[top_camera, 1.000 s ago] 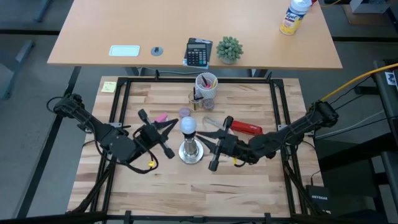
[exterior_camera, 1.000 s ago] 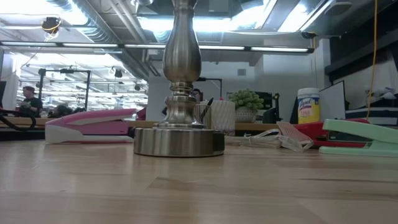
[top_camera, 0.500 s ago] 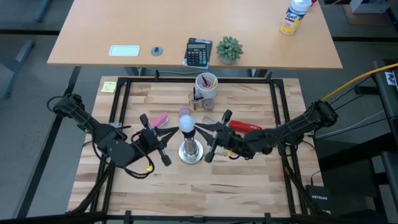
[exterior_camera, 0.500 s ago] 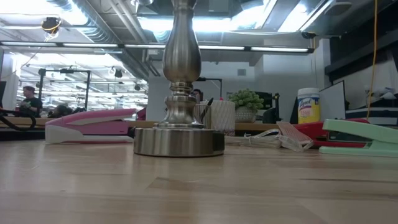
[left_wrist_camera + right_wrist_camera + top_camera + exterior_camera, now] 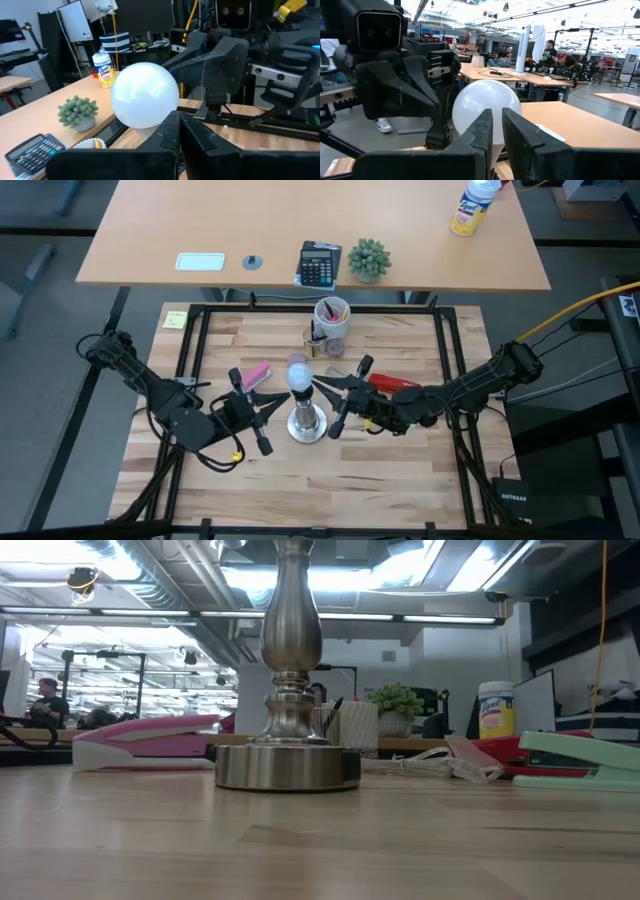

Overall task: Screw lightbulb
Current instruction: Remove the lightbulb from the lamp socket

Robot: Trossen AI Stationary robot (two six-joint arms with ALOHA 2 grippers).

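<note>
The white frosted lightbulb [image 5: 298, 375] sits on top of the silver metal socket stand [image 5: 306, 423], whose round base rests on the wooden table [image 5: 288, 767]. My left gripper [image 5: 281, 396] is shut and points level at the bulb from the table's left; in the left wrist view its tips [image 5: 178, 122] stand in front of the bulb's lower part [image 5: 144, 95]. My right gripper [image 5: 317, 385] is shut and points level at the bulb from the table's right; the bulb [image 5: 482, 112] shows just behind its tips [image 5: 497, 127]. My left gripper's shut fingertips stand close to the bulb's lower left side [image 5: 150, 125]; whether they touch it I cannot tell. My right gripper's shut fingertips stand at the bulb's right side [image 5: 470, 120], level, from the table's right; whether they touch it I cannot tell.
A pink stapler [image 5: 257, 370] and a purple cap [image 5: 296, 359] lie left of and behind the stand. A red stapler [image 5: 397, 386] lies under my right arm, and a cup of pens [image 5: 332, 317] stands farther back. A green stapler [image 5: 580, 762] shows in the low view.
My right gripper has moved toward the table's far edge, up to the bulb's right side. My left gripper has drawn back a little toward the near edge. The stand has kept its place.
</note>
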